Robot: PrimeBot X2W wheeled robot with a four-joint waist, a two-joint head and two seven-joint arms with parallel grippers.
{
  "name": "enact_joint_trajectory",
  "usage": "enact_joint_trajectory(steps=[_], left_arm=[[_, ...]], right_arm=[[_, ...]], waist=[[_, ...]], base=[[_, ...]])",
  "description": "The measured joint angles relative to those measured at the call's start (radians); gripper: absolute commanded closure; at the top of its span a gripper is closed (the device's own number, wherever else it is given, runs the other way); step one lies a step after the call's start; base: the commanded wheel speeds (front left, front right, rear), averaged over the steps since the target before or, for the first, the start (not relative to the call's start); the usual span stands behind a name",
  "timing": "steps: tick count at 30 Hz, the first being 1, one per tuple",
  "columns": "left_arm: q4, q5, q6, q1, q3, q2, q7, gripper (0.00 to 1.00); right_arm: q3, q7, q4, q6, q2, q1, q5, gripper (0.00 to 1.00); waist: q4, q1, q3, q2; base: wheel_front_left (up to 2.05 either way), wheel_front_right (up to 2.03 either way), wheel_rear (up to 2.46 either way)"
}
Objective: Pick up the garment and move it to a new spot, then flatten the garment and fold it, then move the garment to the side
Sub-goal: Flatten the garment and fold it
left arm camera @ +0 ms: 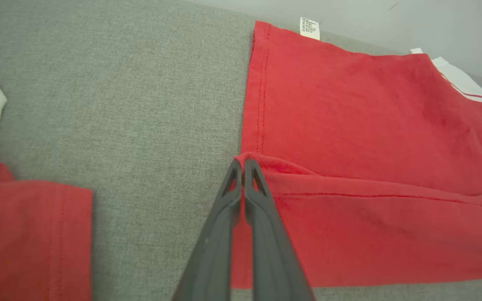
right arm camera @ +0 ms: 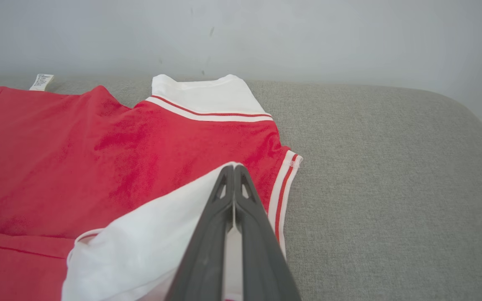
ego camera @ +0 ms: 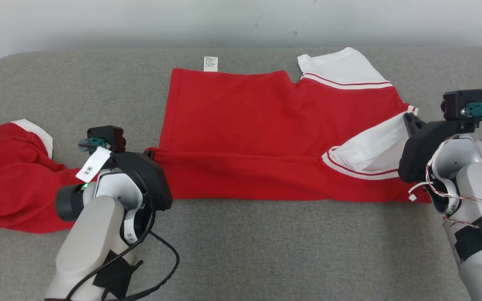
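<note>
**Folding step in hand, both near corners gripped**

Left tool (left arm camera: 243, 167) has its two dark fingers pressed together on the near-left hem corner of the red short-sleeved shirt with white, red-striped sleeves (ego camera: 266, 125). Red cloth shows in the slit between the fingers. Right tool (right arm camera: 233, 168) is likewise closed, pinching the edge of the white near-right sleeve (right arm camera: 153, 242). The shirt lies spread across the middle of the grey fabric-covered surface (ego camera: 266, 251), hem to the left and sleeves to the right. Its near strip is doubled over toward the far side, making a long ridge between the two tools.

By my reading the flattening is done and a lengthwise fold is in hand. The next move calls for both tools to open and let go of their corners, leaving the cloth in place. They should leave the doubled strip lying well short of the small white care label (ego camera: 210, 64). The bunched near-right sleeve may need tucking.

From the head camera both sets of fingertips sit behind the wrist housings. Whether each pinch holds one layer or two I cannot tell, and the collar is hard to make out. A second red garment with a white cuff (ego camera: 11, 184) lies apart at the left, cut off by the picture's edge and partly behind the left arm
</note>
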Motion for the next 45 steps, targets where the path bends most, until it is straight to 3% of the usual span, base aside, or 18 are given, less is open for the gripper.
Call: enact_joint_trajectory(steps=[3, 4, 5, 6, 7, 8, 25, 30, 45], left_arm=[[0.012, -0.001, -0.008, -0.007, -0.002, 0.000, -0.009, 0.96], [0.016, -0.003, -0.008, -0.007, -0.004, 0.000, -0.010, 0.87], [0.021, -0.004, -0.008, -0.007, -0.005, 0.000, -0.013, 0.64], [0.026, -0.004, -0.008, -0.007, -0.005, 0.000, -0.018, 0.20], [0.031, -0.005, -0.008, -0.008, -0.005, 0.000, -0.023, 0.00], [0.034, -0.006, -0.008, -0.009, -0.005, 0.000, -0.031, 0.00], [0.045, -0.004, -0.062, -0.039, -0.021, 0.011, -0.198, 0.00], [0.076, -0.005, -0.080, 0.040, -0.037, 0.023, -0.180, 0.00], [0.097, -0.017, -0.095, 0.121, -0.051, 0.032, -0.112, 0.00]], right_arm=[[0.005, -0.022, 0.016, 0.006, 0.004, -0.018, 0.000, 1.00], [0.007, -0.029, 0.028, 0.009, 0.007, -0.025, 0.000, 1.00], [0.007, -0.035, 0.035, 0.009, 0.009, -0.029, 0.000, 1.00], [0.008, -0.041, 0.040, 0.009, 0.011, -0.031, 0.000, 1.00], [0.010, -0.048, 0.048, 0.011, 0.013, -0.032, 0.000, 0.65], [0.010, -0.052, 0.058, 0.010, 0.017, -0.034, 0.000, 0.00], [-0.014, -0.175, 0.109, -0.003, 0.004, -0.040, -0.009, 0.00], [-0.031, -0.162, 0.123, -0.035, -0.021, 0.084, -0.010, 0.00], [-0.014, -0.110, 0.062, -0.037, -0.007, 0.205, -0.015, 0.00]], waist=[[0.000, 0.0000, 0.000, 0.0000], [0.000, 0.0000, 0.000, 0.0000], [0.000, 0.0000, 0.000, 0.0000], [0.000, 0.0000, 0.000, 0.0000], [0.000, 0.0000, 0.000, 0.0000], [0.001, 0.0000, 0.000, 0.0000], [-0.005, -0.0001, -0.037, -0.0001], [-0.007, -0.0002, -0.073, -0.0002], [-0.038, -0.0002, -0.100, -0.0002]], base=[[0.00, 0.00, 0.00], [0.00, 0.00, 0.00], [0.00, 0.00, 0.00], [0.00, 0.00, 0.00], [0.00, 0.00, 0.00], [0.00, 0.00, 0.00], [0.00, 0.00, 0.00], [0.00, 0.00, 0.00], [0.00, 0.00, 0.00]])
